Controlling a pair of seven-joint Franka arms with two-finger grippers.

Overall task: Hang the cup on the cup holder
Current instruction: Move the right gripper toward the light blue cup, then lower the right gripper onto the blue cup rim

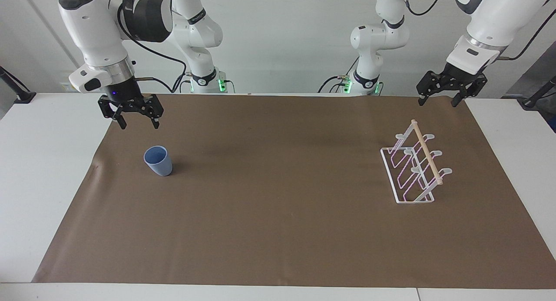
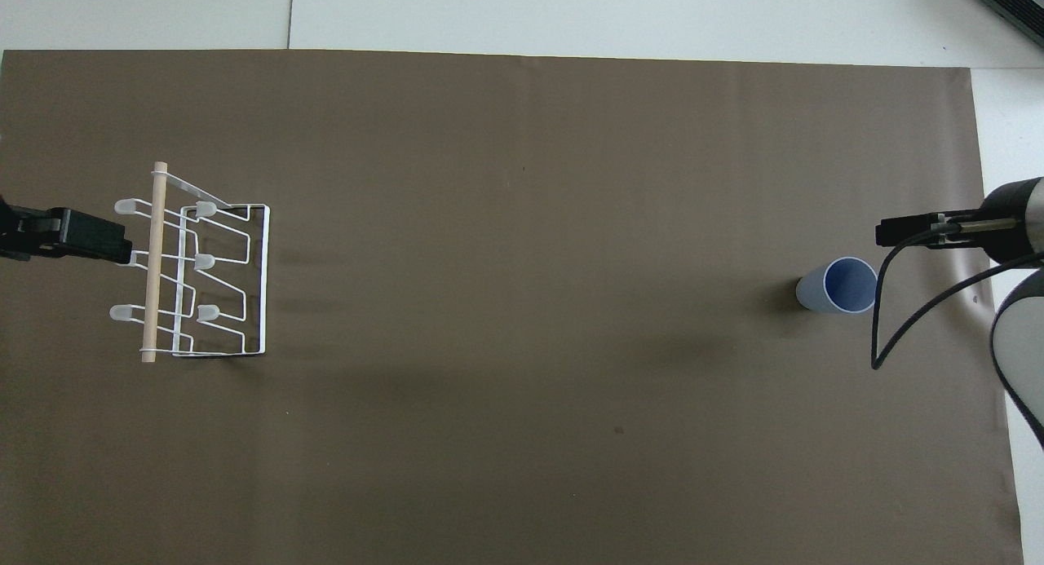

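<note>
In the facing view, the cup [image 1: 158, 160] stands upright, mouth up, on the brown mat [image 1: 278, 231] that covers the surface [image 1: 39, 170], toward the right arm's end. The right pincer [image 1: 136, 121] hangs in the air over the mat's edge beside the cup, its fingers spread apart and holding nothing. The cup holder [image 1: 415, 164] sits on the mat toward the left arm's end, its wooden dowel [image 1: 427, 152] across the top. The left pincer [image 1: 436, 102] waits over the mat's end, fingers apart and empty. In the overhead view, the cup [image 2: 840, 286] and the cup holder [image 2: 192, 263] lie well apart at the two ends of the mat [image 2: 522, 434]. The right pincer [image 2: 905, 229] shows beside the cup, and the left pincer [image 2: 77, 237] reaches in beside the holder's dowel [image 2: 154, 262].
</note>
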